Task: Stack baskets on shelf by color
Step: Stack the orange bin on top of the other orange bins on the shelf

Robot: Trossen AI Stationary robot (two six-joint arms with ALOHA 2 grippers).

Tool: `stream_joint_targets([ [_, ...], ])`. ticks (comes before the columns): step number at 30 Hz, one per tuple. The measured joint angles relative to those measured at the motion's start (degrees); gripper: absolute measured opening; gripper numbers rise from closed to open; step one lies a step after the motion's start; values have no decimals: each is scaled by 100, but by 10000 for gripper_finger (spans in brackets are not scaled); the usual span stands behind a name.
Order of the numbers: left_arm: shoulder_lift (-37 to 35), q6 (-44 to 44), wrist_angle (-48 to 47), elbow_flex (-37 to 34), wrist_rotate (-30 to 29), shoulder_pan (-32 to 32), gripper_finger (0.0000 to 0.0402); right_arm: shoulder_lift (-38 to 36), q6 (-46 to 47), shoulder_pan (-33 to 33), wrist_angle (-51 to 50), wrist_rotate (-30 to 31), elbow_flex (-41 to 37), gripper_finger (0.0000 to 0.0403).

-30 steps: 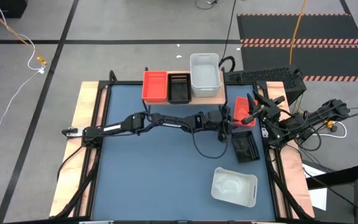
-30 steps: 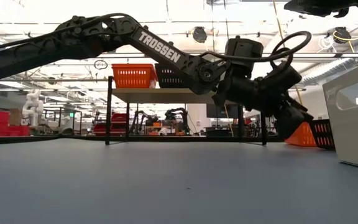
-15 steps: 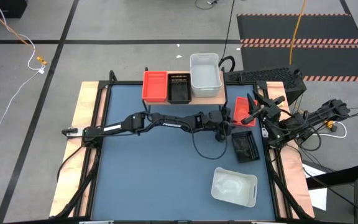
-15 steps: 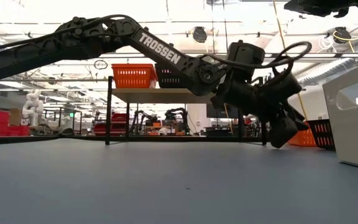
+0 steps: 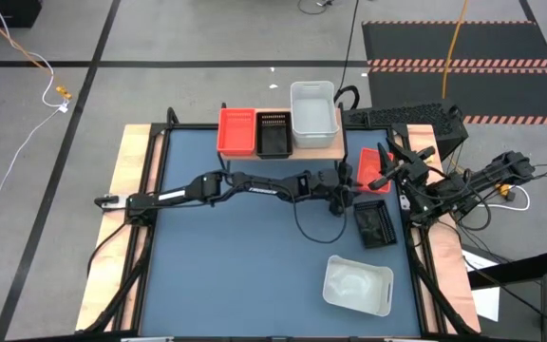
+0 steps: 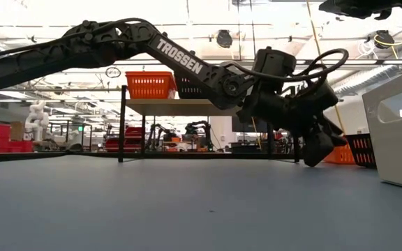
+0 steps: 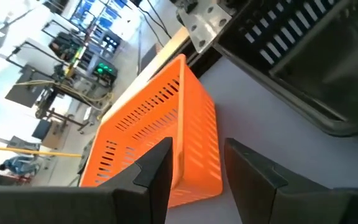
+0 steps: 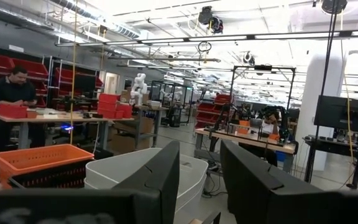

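Note:
On the wood shelf (image 5: 338,145) stand a red basket (image 5: 236,131), a black one (image 5: 273,134) and a white one (image 5: 313,114). Another red basket (image 5: 373,169) sits on the blue table near its right edge, with a black basket (image 5: 373,226) and a white basket (image 5: 357,285) nearer. My left gripper (image 5: 347,192) reaches across the table, low and tipped down. In the left wrist view it (image 7: 197,148) is open, its fingers astride the near corner of the red basket (image 7: 154,124); I see no touch. My right gripper (image 8: 199,168) hovers open by the right edge.
The black table basket (image 7: 303,56) lies close beside the left gripper. The shelf's thin black legs (image 6: 122,125) stand behind the left arm. The white basket (image 6: 400,136) fills the near right corner. A person (image 8: 14,87) works at a bench far beyond the table.
My left gripper has dipped toward the table and tipped its fingers further down beside the red basket on the table, then slowed. The baskets have stayed in place.

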Motion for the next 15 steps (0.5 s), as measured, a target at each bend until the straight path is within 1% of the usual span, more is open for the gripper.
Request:
stream_joint_targets([
  [11, -24, -114, -386, 13, -28, -26, 145, 1, -2, 1, 0, -2, 0, 109],
  [15, -24, 41, -402, 15, -46, -111, 145, 0, -27, 0, 0, -1, 0, 109],
])
